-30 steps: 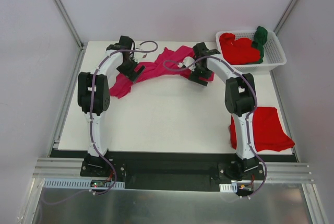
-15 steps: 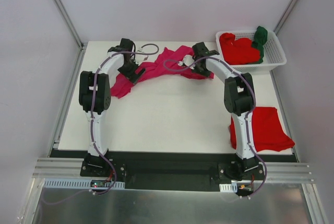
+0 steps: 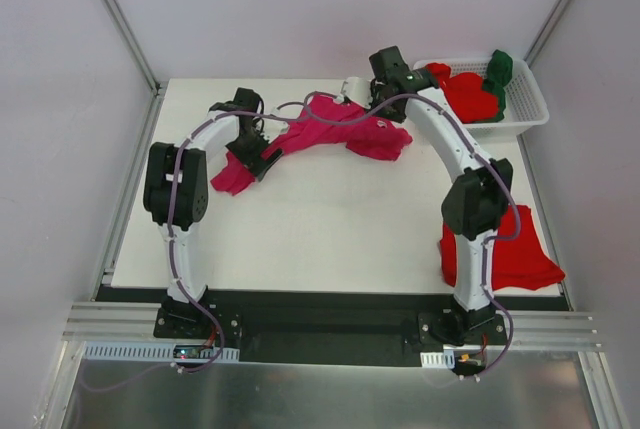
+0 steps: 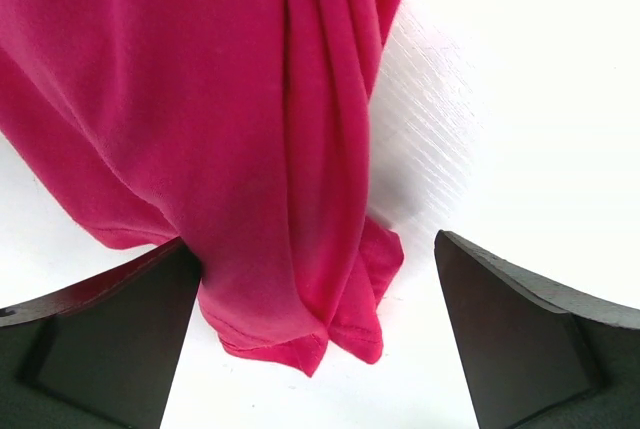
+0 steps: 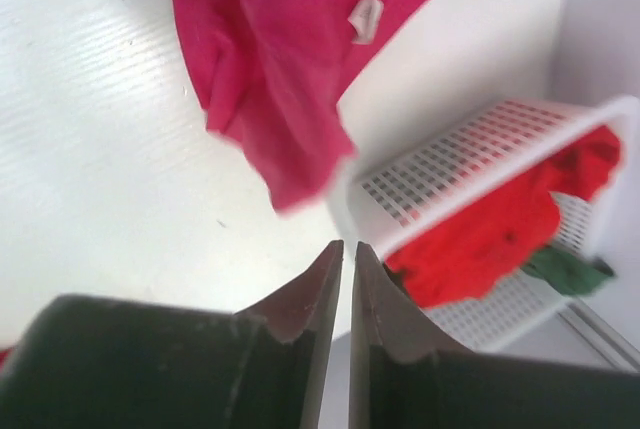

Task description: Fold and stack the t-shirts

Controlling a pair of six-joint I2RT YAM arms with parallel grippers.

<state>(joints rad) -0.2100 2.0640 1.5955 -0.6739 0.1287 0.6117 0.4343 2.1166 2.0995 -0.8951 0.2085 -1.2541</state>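
Lying under left end effector [image 4: 312, 245], t-shirt [image 4: 200, 99]

The pink shirt [image 3: 330, 134] beside the basket [image 3: 528, 99] is bright pink all over, with a little white tag [image 5: 365, 19]. The basket is white with rows of tiny holes. Inside the basket are red shirts [image 3: 465, 97] and a dark green shirt [image 3: 498, 67]. Near the basket lies another plain red shirt [image 3: 525, 249]. The table [image 3: 300, 219] is white. The arms [image 3: 443, 129] are white and black.

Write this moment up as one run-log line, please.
left gripper open over magenta t-shirt edge | right gripper shut, no cloth between jaws | magenta t-shirt crumpled on table | red t-shirt folded by right base
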